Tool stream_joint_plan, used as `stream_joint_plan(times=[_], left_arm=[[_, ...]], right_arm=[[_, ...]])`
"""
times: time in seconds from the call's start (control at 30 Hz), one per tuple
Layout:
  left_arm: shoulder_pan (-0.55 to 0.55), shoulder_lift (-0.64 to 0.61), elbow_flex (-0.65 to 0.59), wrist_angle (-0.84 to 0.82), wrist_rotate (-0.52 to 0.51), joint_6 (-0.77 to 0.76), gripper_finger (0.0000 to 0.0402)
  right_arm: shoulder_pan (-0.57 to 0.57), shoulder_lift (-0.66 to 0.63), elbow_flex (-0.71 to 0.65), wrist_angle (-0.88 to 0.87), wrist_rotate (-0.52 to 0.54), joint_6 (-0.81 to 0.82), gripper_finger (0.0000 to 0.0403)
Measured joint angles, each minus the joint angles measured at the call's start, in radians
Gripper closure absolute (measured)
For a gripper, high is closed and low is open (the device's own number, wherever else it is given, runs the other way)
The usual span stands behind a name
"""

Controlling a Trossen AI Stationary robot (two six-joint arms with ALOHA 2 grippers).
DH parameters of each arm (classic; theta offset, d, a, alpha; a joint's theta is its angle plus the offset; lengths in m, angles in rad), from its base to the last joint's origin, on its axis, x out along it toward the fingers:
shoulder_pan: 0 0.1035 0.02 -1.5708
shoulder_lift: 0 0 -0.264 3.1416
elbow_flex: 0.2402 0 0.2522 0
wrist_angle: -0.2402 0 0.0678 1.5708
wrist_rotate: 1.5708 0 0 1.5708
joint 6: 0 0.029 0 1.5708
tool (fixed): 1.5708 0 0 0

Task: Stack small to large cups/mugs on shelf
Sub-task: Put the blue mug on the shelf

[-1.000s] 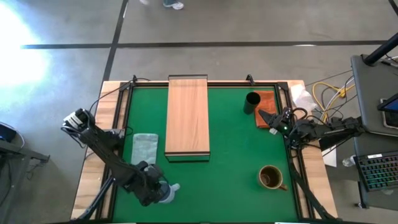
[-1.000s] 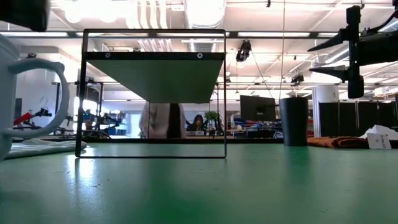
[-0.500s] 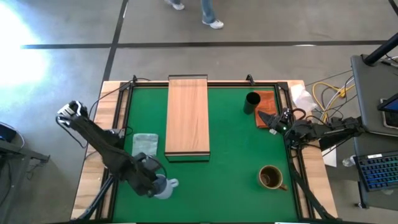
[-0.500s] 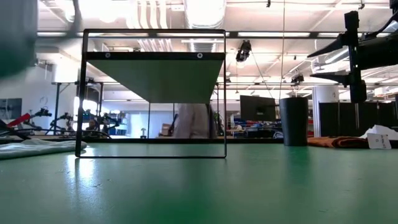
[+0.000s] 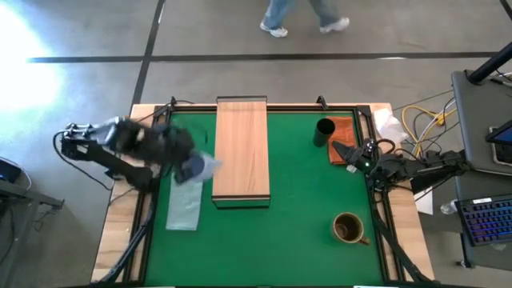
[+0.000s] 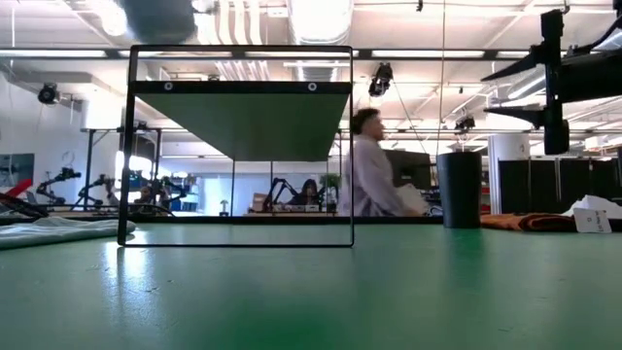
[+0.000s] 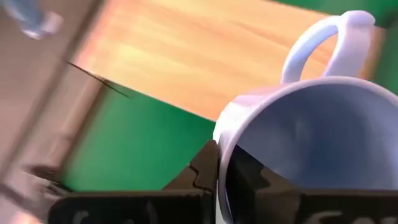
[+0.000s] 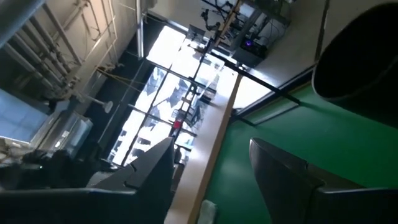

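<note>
Left gripper has swung up from the bench's near-left corner, pinching the blue-grey mug by its rim, now airborne beside the shelf left edge. Looks ready to place. Right gripper waits spread near the black cup.

Three drinking vessels: one pale blue-grey mug, one brown mug, one black handleless cup; one light-wood shelf. Two cloths: one pale green cloth, one orange-brown cloth; two dark arms, so one left gripper and one right gripper. One person walking in the room beyond the table in the low view.
</note>
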Motion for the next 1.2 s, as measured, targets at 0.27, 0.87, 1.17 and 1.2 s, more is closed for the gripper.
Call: stream_joint_plan(times=[0.27,0.87,1.17,1.2], left_arm=[[0.566,0.119,0.016,0.264,0.339,0.601,0.0401],[0.727,0.709,0.518,0.221,0.423,0.968,0.0401],[0.767,0.756,0.568,0.143,0.472,0.964,0.0401],[0.767,0.756,0.568,0.137,0.473,0.962,0.0401]], right_arm=[[0.000,-0.001,0.001,0.095,0.045,-0.066,0.0199],[0.000,0.001,0.001,0.100,0.041,-0.057,0.0199],[0.000,0.001,0.001,0.098,0.041,-0.058,0.0199],[0.000,0.001,0.001,0.098,0.041,-0.058,0.0199]])
